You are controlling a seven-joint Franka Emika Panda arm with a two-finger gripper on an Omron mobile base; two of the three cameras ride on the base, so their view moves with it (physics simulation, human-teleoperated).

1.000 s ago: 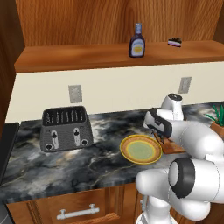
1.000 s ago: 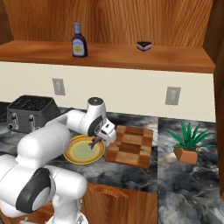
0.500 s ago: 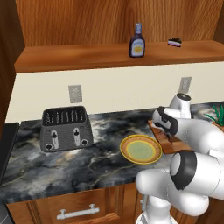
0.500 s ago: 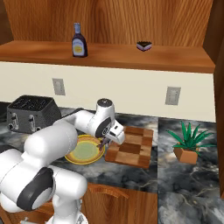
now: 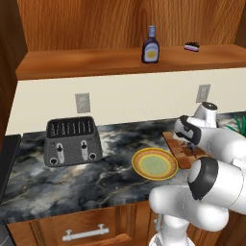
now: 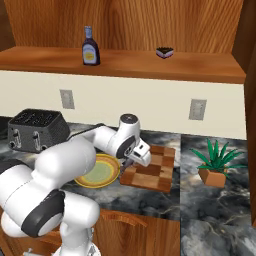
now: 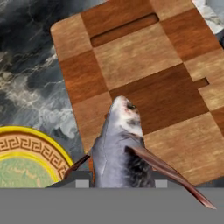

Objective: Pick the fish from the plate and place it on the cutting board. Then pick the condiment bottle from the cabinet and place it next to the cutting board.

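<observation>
Gripper (image 6: 134, 161) clamped on the fish (image 7: 119, 144), held above the near left part of the cutting board (image 6: 152, 169). Hand view: grey fish body rises from between the finger tips, head pointing out over the board's checkered blocks, one fin trailing to the lower right.

Edges: the board's left edge lies just beside the plate (image 6: 98, 172); a narrow strip of dark marble counter (image 7: 33, 83) shows between them in the hand view. Plate rim, yellow with a key pattern, sits at the lower left of that view. The board has a slot handle at its far end, and most of its surface ahead of the fish is bare wood. In the right base view the board's right edge has open counter before the potted plant (image 6: 216, 165), which stands well apart.

Surroundings: toaster (image 5: 72, 141) at the left of the counter, well apart from the plate. Two wall outlets on the pale backsplash. Above, the cabinet (image 5: 115, 62) shelf carries the condiment bottle (image 5: 151, 45), upright, and a small black-and-pink object (image 5: 191, 46) to its right, the two apart.

View differences: in the left base view the arm's own links cover most of the board, leaving its left corner (image 5: 175, 144) visible. The right base view shows the whole board and the hand over it. The fish is legible in the hand view; in the base views it is too small to make out.
</observation>
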